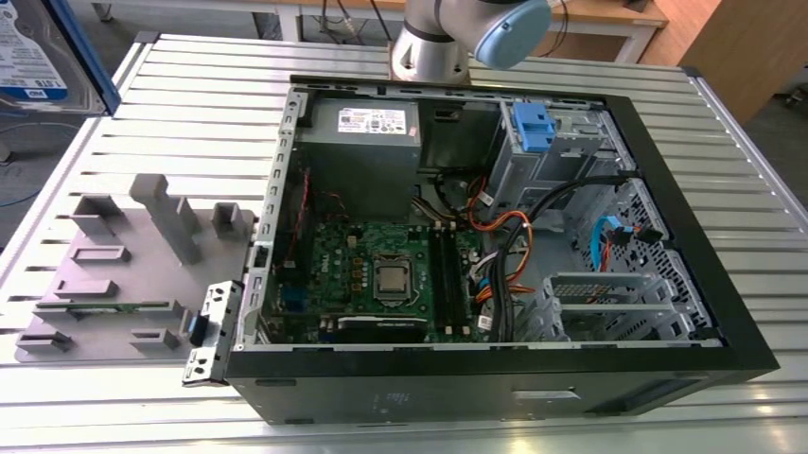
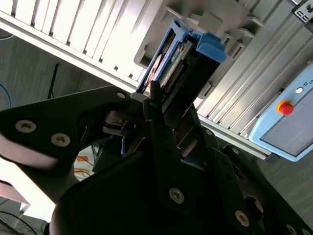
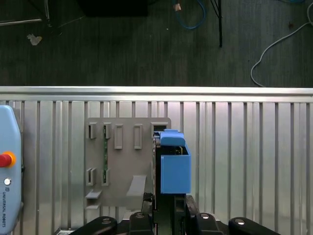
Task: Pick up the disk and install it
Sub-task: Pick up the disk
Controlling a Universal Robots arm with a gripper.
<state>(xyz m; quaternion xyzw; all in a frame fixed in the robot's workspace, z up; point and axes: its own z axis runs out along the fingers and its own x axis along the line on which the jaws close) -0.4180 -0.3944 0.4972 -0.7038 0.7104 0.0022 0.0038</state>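
Note:
The disk (image 1: 36, 52) hangs high at the exterior view's far left, above the table's edge; its white-and-blue label and blue carrier frame show. In the second wrist view the disk (image 2: 182, 61) stands edge-on between the black fingers (image 2: 155, 105) of my gripper (image 2: 164, 100), which is shut on it. In the first wrist view the blue carrier of the disk (image 3: 175, 166) sticks out from my gripper (image 3: 166, 208), over the slatted table beside the grey fixture plate (image 3: 124, 161).
The open computer case (image 1: 707, 312) lies on the slatted table, with a motherboard (image 1: 378, 274), a grey power-supply box (image 1: 366, 128) and a blue bracket in the drive cage (image 1: 531, 128). The fixture plate (image 1: 127, 274) lies beside the case. A teach pendant (image 3: 7, 166) rests on the table.

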